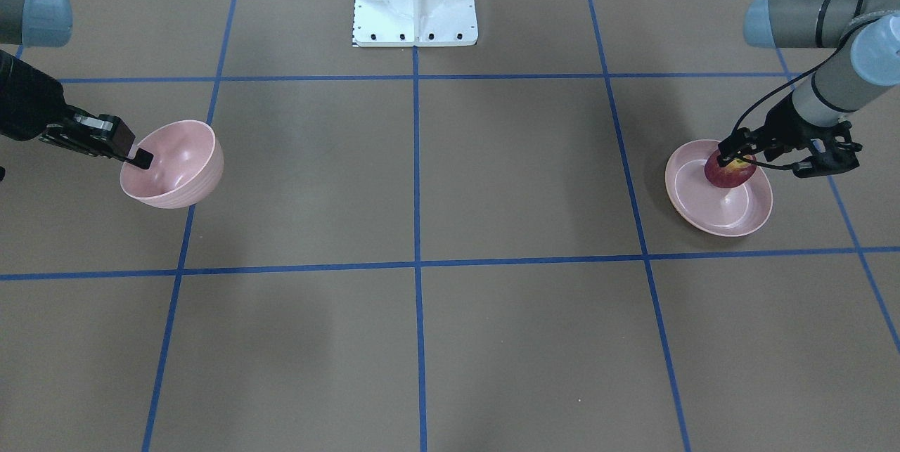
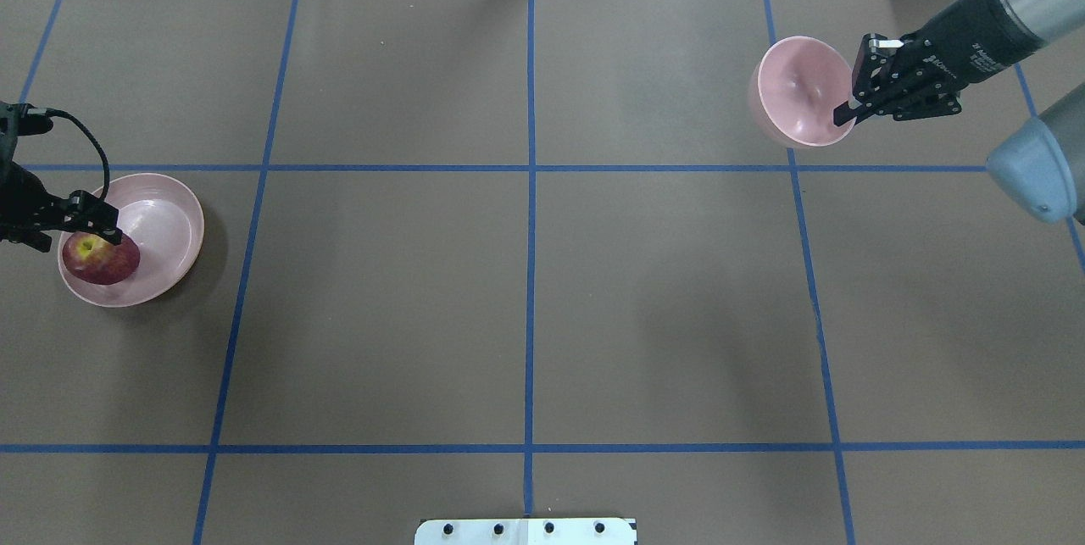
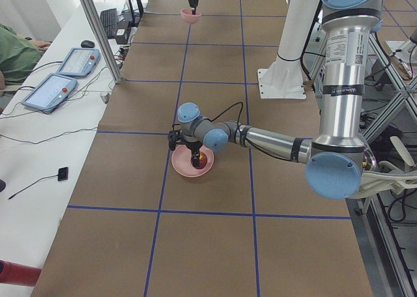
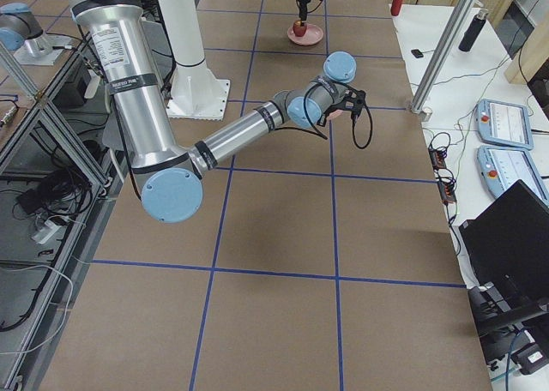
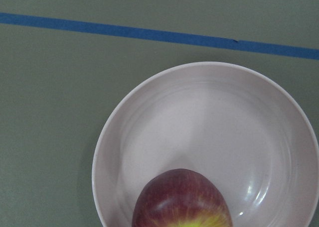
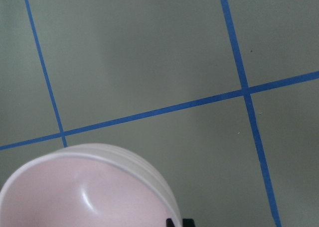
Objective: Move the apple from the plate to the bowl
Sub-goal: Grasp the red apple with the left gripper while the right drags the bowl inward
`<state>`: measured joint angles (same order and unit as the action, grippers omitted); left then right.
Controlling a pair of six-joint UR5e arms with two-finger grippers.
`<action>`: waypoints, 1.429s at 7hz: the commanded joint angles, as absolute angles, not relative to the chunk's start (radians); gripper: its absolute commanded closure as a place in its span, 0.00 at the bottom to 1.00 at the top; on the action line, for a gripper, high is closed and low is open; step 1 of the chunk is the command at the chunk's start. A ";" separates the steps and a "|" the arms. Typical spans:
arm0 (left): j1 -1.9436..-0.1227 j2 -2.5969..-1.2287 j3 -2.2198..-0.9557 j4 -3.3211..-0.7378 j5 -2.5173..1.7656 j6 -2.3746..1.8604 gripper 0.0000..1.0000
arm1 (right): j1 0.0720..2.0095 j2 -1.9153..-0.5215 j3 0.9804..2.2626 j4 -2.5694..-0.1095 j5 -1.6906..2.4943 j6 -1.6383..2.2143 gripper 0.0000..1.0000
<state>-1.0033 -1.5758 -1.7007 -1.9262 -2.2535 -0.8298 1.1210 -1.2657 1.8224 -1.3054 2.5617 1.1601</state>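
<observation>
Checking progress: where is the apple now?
The apple is on the plate at the overhead view's left edge, at the left gripper, far from the bowl.

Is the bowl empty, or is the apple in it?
Empty: the bowl is bare pink inside; the apple is at the plate, by the left gripper.

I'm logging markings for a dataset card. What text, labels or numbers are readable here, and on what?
Nothing reads clearly.
Print on the left arm's tube: too small.
Print on the right arm's tube: too small.
White print on the right arm's wrist: blurred.
apple, plate, bowl: no markings.
</observation>
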 commanded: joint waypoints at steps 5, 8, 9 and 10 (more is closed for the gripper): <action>-0.956 -1.617 -1.621 -1.970 -2.253 -0.831 0.01 | 1.025 -1.213 1.821 -1.305 2.488 1.193 1.00; -0.951 -1.635 -1.640 -1.957 -2.253 -0.893 1.00 | 0.916 -1.116 1.807 -1.356 2.403 1.268 1.00; -0.953 -1.646 -1.650 -1.944 -2.263 -0.890 1.00 | 0.885 -1.082 1.801 -1.392 2.382 1.269 1.00; -0.956 -1.692 -1.676 -1.857 -2.263 -0.888 1.00 | 0.841 -1.051 1.789 -1.416 2.331 1.269 1.00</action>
